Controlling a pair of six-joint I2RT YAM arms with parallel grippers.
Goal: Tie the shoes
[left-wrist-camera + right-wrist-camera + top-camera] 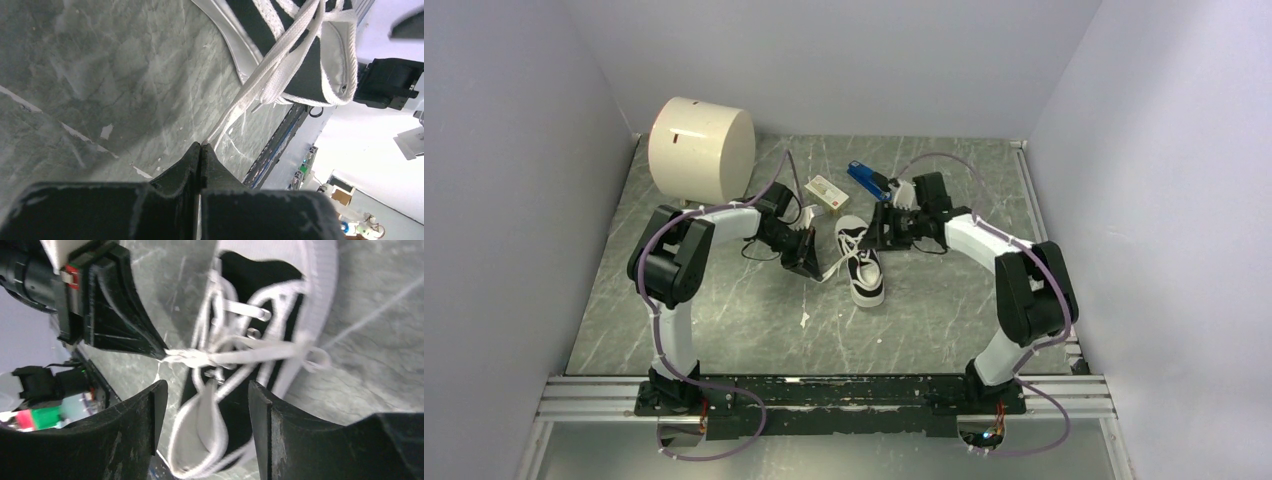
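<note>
A small black-and-white sneaker (864, 268) lies on the grey marbled table between my two grippers, its white laces loose. My left gripper (811, 264) sits just left of the shoe. In the left wrist view its fingers (200, 146) are shut on white lace strands (260, 85) that run taut to the shoe (300, 75). My right gripper (886, 232) is over the shoe. In the right wrist view it (205, 395) is open and empty above the shoe's opening (260, 335). The left gripper's tip (150, 342) shows there pinching the laces (200, 357).
A big white cylinder (701, 150) stands at the back left. A small white-and-tan box (826, 192) and a blue stapler (867, 180) lie just behind the shoe. A small white scrap (805, 319) lies on the table in front.
</note>
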